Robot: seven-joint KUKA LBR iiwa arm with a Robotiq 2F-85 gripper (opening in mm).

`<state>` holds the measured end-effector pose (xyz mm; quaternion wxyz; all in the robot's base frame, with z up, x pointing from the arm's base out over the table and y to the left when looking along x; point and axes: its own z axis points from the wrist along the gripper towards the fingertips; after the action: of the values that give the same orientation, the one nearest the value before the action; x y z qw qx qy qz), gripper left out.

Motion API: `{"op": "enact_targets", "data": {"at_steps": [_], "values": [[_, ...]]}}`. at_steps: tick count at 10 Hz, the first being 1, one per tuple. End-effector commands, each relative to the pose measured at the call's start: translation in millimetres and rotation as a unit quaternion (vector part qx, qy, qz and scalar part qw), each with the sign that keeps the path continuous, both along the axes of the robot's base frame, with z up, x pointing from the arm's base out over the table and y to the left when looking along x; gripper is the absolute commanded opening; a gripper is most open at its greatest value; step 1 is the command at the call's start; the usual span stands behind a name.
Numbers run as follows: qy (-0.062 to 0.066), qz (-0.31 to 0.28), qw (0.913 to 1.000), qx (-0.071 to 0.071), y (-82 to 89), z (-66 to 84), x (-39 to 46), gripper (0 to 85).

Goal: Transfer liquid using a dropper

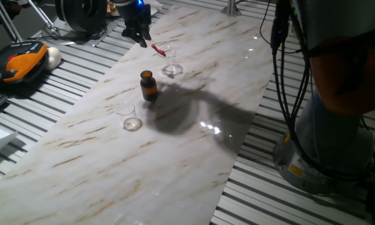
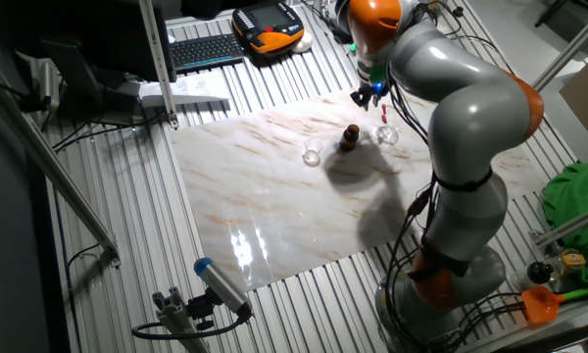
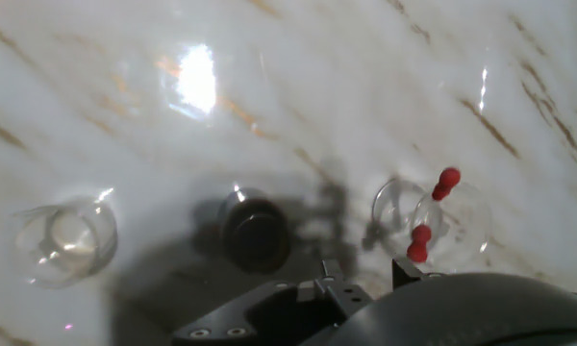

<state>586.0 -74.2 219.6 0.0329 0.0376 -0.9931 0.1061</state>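
Note:
A red dropper (image 1: 158,50) leans in a clear glass (image 1: 170,64) at the far side of the marble board; it also shows in the hand view (image 3: 433,213), resting across that glass (image 3: 466,226). A brown bottle (image 1: 149,85) stands nearer the middle, uncapped, and shows in the hand view (image 3: 257,234). A second clear glass (image 1: 130,116) stands in front of it, at the left of the hand view (image 3: 65,240). My gripper (image 1: 139,39) hangs just above and left of the dropper, apart from it, with its jaws apart and empty. It shows in the other fixed view (image 2: 363,96).
The marble board (image 1: 175,156) lies on a ribbed metal table (image 1: 69,81). An orange and black pendant (image 1: 19,65) and cables lie at the left. The arm's base (image 1: 325,144) and its hoses stand at the right edge.

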Motion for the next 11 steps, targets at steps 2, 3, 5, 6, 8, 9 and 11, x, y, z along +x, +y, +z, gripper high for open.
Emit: {"op": "enact_targets", "data": {"at_steps": [2,3,5,6,8,9,11], "values": [[0.001,0.005,1.0000,0.004,-11.9,-8.5,4.5,34.0],[-0.002,0.007,0.9999,0.007,-17.3,-14.6,5.1,34.0],[-0.002,0.010,0.9999,0.012,-26.4,-23.6,8.5,34.0],[0.001,0.011,0.9998,0.017,-27.9,-23.8,10.1,34.0],[0.010,-0.007,0.9999,0.011,-27.7,-23.5,10.1,34.0],[0.010,-0.018,0.9998,0.004,-27.7,-23.5,10.1,34.0],[0.010,-0.043,0.9990,-0.001,-27.7,-23.5,10.1,34.0]]}}
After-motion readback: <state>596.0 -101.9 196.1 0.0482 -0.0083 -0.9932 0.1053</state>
